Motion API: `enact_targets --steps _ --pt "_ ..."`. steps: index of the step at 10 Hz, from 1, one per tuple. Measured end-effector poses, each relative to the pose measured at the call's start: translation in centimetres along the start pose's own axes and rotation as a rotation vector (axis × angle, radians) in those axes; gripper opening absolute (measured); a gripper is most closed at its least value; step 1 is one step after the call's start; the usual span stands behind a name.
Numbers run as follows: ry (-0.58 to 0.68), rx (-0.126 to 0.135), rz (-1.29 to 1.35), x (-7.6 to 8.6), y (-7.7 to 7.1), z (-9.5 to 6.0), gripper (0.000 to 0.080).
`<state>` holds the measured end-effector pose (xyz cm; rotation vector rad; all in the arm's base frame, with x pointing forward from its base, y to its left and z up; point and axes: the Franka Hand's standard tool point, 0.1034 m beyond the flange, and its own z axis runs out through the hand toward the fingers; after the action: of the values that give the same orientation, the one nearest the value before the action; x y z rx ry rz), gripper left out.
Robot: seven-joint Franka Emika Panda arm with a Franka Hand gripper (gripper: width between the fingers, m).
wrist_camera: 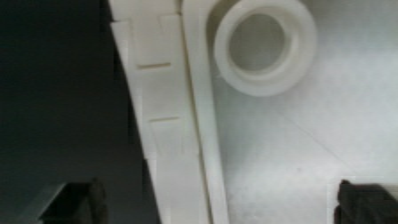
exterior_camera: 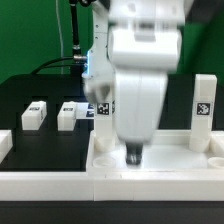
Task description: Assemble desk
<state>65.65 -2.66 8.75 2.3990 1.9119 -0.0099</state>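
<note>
**A:** Desk top: which way does it lie from the gripper?

**B:** Straight beneath it. The top rests flat on the black table, on the near side of the exterior view. Its long axis runs across that view from left to right. The gripper hangs low over it, closer to the exterior view's left end.

**A:** And the fingers?

**B:** Spread wide, with nothing in them. In the wrist view the two dark fingertips stand on either side of the raised rim, one over bare table and the other over the tray floor. The rim runs crosswise to the line between them, so I judge a closing pinch would catch the wall itself.

**A:** Anything close by?

**B:** A round corner socket sits just inside the rim, and it is empty.

**A:** How does the top look?

**B:** It is a shallow white plastic tray with small notches along the rim. A tagged leg stands upright at the exterior view's right end, but I cannot tell whether it is seated. A loose leg and a second loose leg sit apart on the table.
</note>
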Motion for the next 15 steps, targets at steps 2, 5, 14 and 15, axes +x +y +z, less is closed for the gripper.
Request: enact_targets --steps 2,5,14,15 --pt "-0.018 -0.014 0.064 -3.1 1.1 -3.7 0.0649" --pt "-0.018 -0.009 0.288 -3.0 0.9 -3.2 0.0649" --pt "-0.012 0.047 0.994 -13.7 -1.3 -2.4 0.0649" --pt "-0.012 0.050 1.061 -13.7 -1.4 -2.3 0.0649"
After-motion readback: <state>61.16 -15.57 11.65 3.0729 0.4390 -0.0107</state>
